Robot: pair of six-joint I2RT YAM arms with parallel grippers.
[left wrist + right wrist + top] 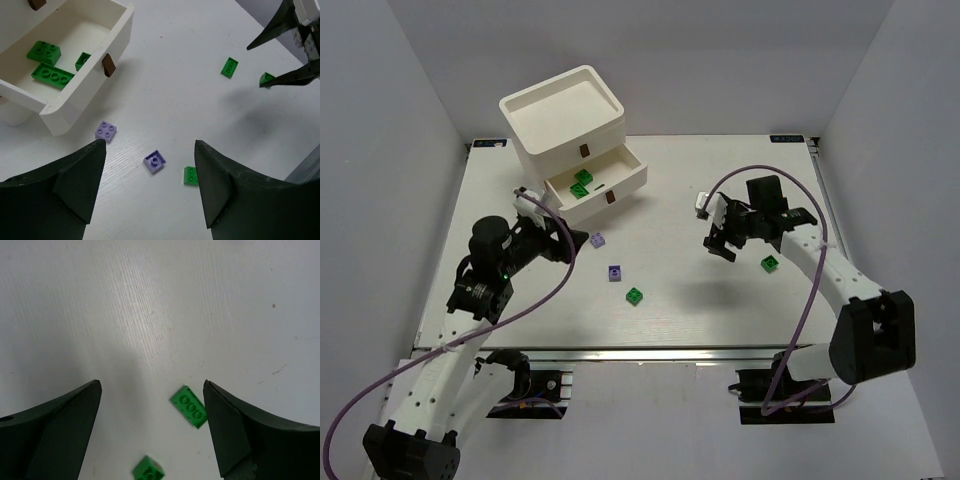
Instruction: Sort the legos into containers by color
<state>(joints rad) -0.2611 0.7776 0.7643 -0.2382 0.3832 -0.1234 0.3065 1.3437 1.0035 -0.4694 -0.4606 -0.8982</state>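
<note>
The white drawer unit (560, 115) stands at the back left with its lower drawer (620, 182) pulled out; several green bricks (52, 75) lie in it. Two light purple bricks (106, 131) (154, 161) and a green brick (189, 175) lie on the table in front of it. My left gripper (150, 190) is open and empty, above these. My right gripper (152, 425) is open and empty over a flat green brick (190, 406) and a small green brick (148, 471). In the top view the grippers are at left (563, 238) and right (722, 245).
The white table (680, 180) ends at a front rail (650, 350). Grey walls close in the left, right and back. The unit's tray top (565, 103) holds nothing. A green brick (770, 263) lies beside the right arm.
</note>
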